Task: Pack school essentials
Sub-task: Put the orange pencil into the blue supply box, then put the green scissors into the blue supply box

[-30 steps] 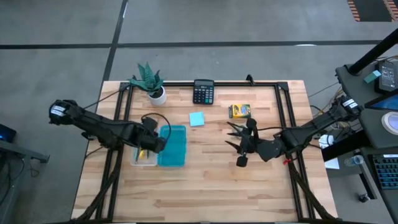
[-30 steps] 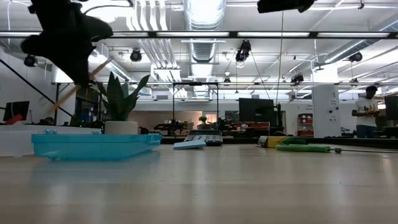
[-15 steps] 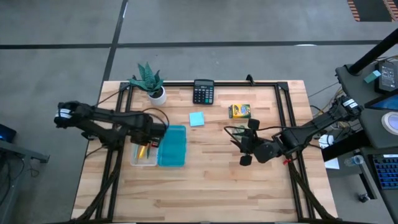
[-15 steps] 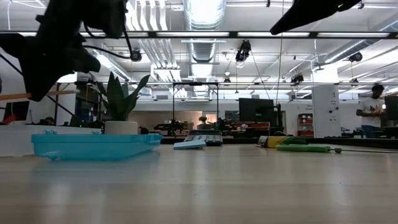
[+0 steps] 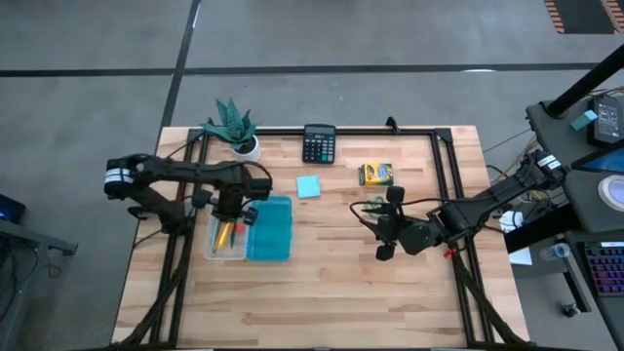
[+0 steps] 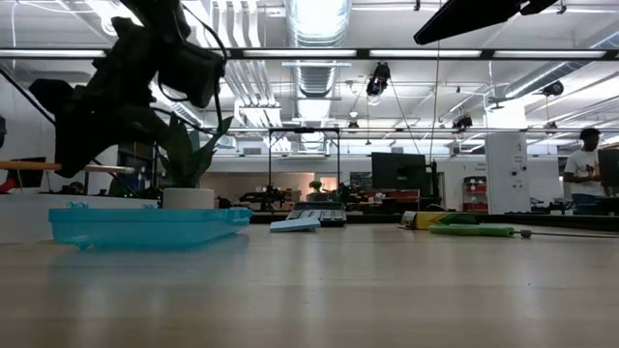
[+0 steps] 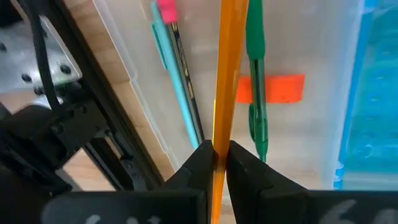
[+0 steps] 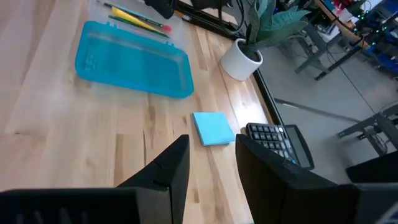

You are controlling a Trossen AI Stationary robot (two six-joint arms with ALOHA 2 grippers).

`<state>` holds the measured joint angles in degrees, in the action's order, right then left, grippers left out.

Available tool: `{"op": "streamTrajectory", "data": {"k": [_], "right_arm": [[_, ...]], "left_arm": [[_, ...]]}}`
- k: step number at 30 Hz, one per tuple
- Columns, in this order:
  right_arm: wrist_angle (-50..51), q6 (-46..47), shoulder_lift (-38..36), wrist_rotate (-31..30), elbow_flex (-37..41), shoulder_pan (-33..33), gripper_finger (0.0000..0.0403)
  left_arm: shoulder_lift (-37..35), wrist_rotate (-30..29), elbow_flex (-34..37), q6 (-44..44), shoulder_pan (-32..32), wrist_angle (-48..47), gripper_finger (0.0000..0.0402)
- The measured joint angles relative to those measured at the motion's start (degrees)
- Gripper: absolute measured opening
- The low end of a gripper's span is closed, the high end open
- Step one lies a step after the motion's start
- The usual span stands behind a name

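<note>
Left gripper (image 7: 215,163) pinches a long orange pencil (image 7: 226,74) right above the clear plastic box (image 5: 226,237), where a teal pen (image 7: 176,87), green pen (image 7: 255,81) and red eraser (image 7: 277,88) already lie. Best bet: line it up with them, lower, then release. Right gripper (image 8: 210,163), fingers spread and empty, hovers well right of that box.

My high camera looks straight down on the whole table (image 5: 322,292). My low camera sits at tabletop level, facing the room. The left wrist camera hangs close over the clear box (image 7: 323,93). The right wrist camera views farther off; it and the high view share the teal lid (image 8: 134,61).
</note>
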<state>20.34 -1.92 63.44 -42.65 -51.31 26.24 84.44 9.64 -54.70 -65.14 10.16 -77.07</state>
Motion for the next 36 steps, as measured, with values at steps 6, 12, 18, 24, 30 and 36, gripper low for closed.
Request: {"op": "streamTrajectory", "data": {"k": [6,12,18,24,30,36], "right_arm": [[0.1,-0.2,0.0,0.0,0.0,0.0,0.0119],[0.1,0.0,0.0,0.0,0.0,0.0,0.0119],[0.1,0.4,0.0,0.0,0.0,0.0,0.0118],[0.2,0.9,0.0,0.0,0.0,0.0,0.0118],[0.2,1.4,0.0,0.1,0.0,0.0,0.0118],[0.3,1.5,0.0,0.6,0.0,0.0,0.0118]], "left_arm": [[3.8,-0.2,0.1,1.4,0.0,0.1,0.0013],[6.6,-1.2,0.1,2.6,0.0,0.2,0.0013],[6.8,-2.7,0.4,3.2,0.0,3.7,0.0013],[6.2,-2.9,0.6,4.0,0.0,4.8,0.0013],[6.2,-2.9,0.7,4.0,0.0,4.9,0.0022],[6.2,-3.2,0.7,4.0,0.0,4.6,0.0075]]}}
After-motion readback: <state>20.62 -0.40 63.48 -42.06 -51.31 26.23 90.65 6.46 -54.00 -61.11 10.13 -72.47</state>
